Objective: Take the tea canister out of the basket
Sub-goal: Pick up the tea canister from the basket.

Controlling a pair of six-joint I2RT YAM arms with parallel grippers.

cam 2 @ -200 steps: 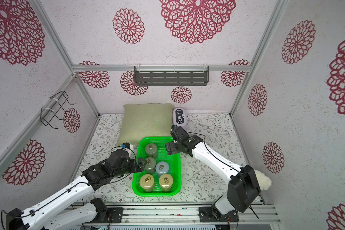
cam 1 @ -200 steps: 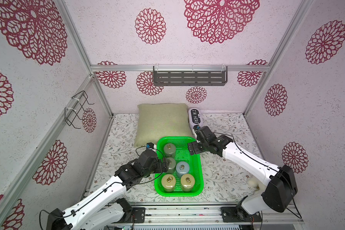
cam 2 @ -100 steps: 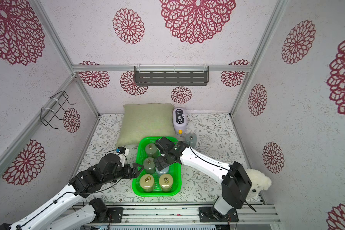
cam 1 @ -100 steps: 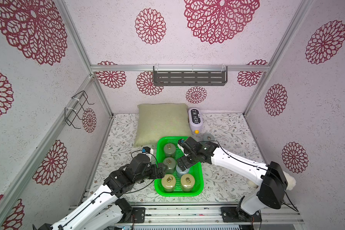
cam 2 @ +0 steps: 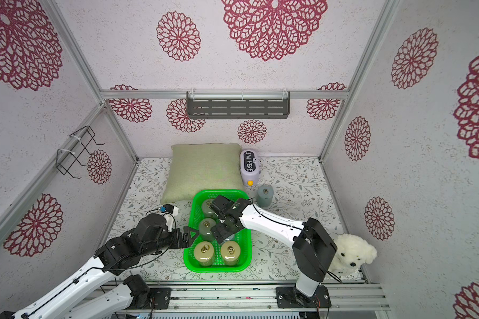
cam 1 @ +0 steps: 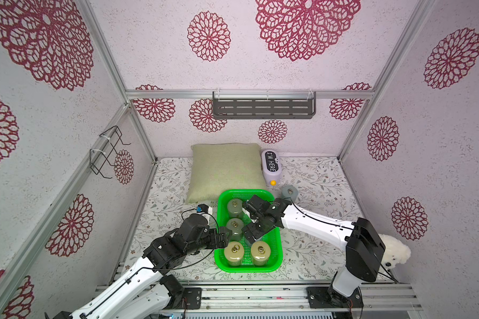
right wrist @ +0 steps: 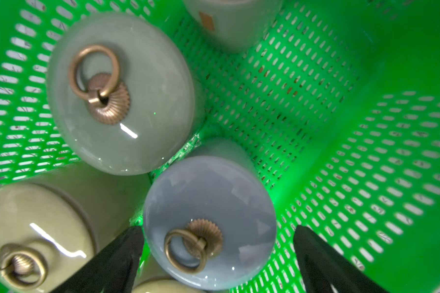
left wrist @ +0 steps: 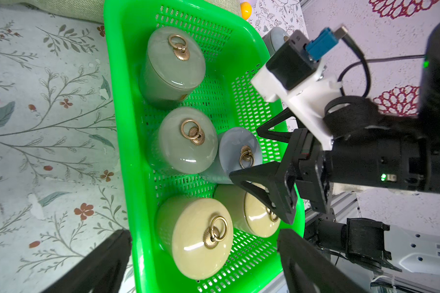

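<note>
We note the right gripper [right wrist: 217, 229] spread wide, holding nothing. The blue-grey tea canister [right wrist: 201, 192] stands upright between its fingers, inside the basket [left wrist: 125, 106]. We judge it is placed to clamp the body. The left gripper [left wrist: 203, 232], also open, has the rim just ahead, probably to steady it.

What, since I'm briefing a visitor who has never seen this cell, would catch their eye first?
The bright green basket at the front middle of the table stands out, holding five ring-lidded canisters. The right gripper hangs open over the blue-grey canister among them. A white plush dog sits in the near right corner.
</note>
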